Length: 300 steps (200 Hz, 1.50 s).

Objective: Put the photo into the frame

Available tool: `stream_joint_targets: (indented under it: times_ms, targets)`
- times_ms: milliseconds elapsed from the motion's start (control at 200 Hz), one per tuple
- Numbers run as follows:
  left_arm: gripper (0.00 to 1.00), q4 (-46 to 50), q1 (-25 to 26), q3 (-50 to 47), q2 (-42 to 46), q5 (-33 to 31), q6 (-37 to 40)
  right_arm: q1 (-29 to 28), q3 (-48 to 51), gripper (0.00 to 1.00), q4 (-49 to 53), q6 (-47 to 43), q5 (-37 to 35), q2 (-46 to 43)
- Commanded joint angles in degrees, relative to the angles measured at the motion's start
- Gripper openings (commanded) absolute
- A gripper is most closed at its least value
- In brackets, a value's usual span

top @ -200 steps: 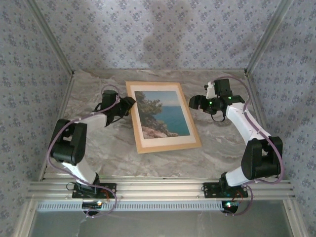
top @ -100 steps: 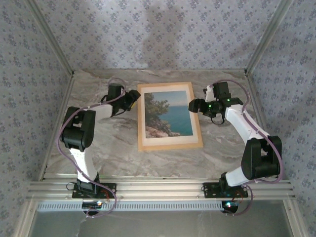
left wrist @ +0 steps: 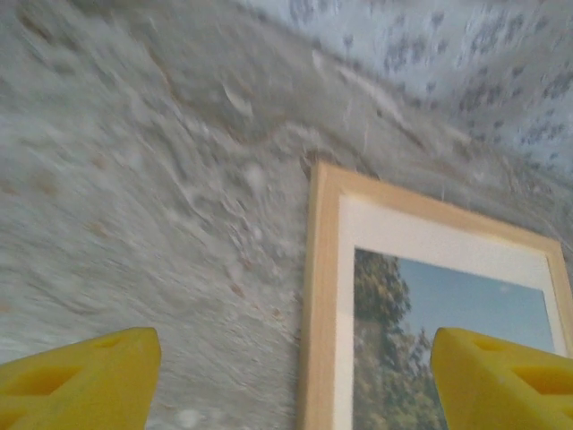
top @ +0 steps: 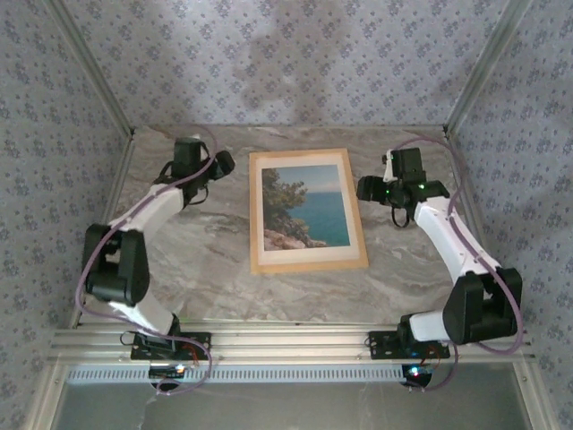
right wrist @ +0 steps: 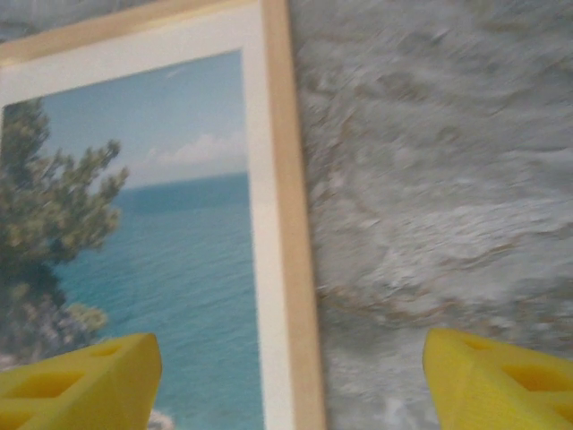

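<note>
Wallpaper (top: 286, 63) in a small blue floral print lines the three walls around a grey marbled table (top: 206, 260). The frame (top: 254, 215), of light tan wood, lies flat at the middle of the table, its long sides running away from the arm bases. Inside its rails sits a cream-white mat (top: 309, 253), and the photo (top: 304, 206) shows within the mat's opening: dark trees at the left, turquoise sea at the right, pale sky at the far end. The left gripper (top: 224, 164) stands off the frame's far left corner, apart from it. In the left wrist view its yellow fingers (left wrist: 81, 376) sit wide at the two lower corners, with only table and the frame's corner seen between them. The right gripper (top: 367, 188) is just beside the frame's right rail, toward the far end. In the right wrist view its yellow fingers (right wrist: 76, 381) are likewise spread wide, with that rail and bare table between them and nothing gripped.
</note>
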<state>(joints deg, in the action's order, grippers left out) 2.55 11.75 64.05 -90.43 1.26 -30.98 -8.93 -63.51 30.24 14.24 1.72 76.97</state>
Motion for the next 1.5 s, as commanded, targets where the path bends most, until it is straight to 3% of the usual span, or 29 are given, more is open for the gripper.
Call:
stream_joint_targets:
  times_ms: [0, 235, 390, 460, 840, 1044, 1239, 1319, 1379, 1494]
  targets:
    - [0.80, -0.81, -3.11, -6.22, 5.36, -7.72, 8.10, 0.40, -0.36, 0.81, -1.23, -3.30, -11.02, -2.88]
    - [0.91, -9.19, -8.66, -20.21, 18.91, -13.03, 14.53, 2.05, 6.47, 0.91, -10.20, -4.66, -19.09, -6.83]
    - [0.96, -11.80, -13.00, -26.91, 24.31, -12.01, 16.77, 3.31, 11.64, 1.00, -16.91, -5.45, -21.28, -5.22]
    - [0.99, -12.48, -14.75, -28.93, 24.95, -11.27, 18.21, 3.83, 13.18, 1.00, -19.22, -5.60, -22.32, -3.52]
    - [1.00, -22.15, -17.56, -34.98, 18.01, -8.81, 22.66, 4.40, 20.44, 1.00, -34.30, -9.40, -21.49, 6.54]
    - [1.00, -37.98, -17.55, -39.88, 12.12, -5.30, 24.66, 5.07, 27.52, 1.00, -48.75, -12.69, -17.90, 7.91]
    - [1.00, -39.02, -17.70, -39.02, 10.36, -3.37, 24.25, 5.95, 31.83, 1.00, -58.67, -15.73, -16.75, 7.81]
    - [1.00, -48.21, -17.74, -41.58, 7.24, -2.06, 23.66, 6.22, 35.06, 1.00, -65.23, -16.67, -15.95, 8.02]
    - [1.00, -43.72, -17.75, -40.17, 7.98, -1.38, 23.87, 6.31, 37.56, 1.00, -71.31, -17.05, -15.46, 9.05]
    - [1.00, -44.36, -17.78, -39.73, 7.03, 1.04, 24.91, 6.89, 38.19, 1.00, -71.53, -16.36, -14.75, 8.61]
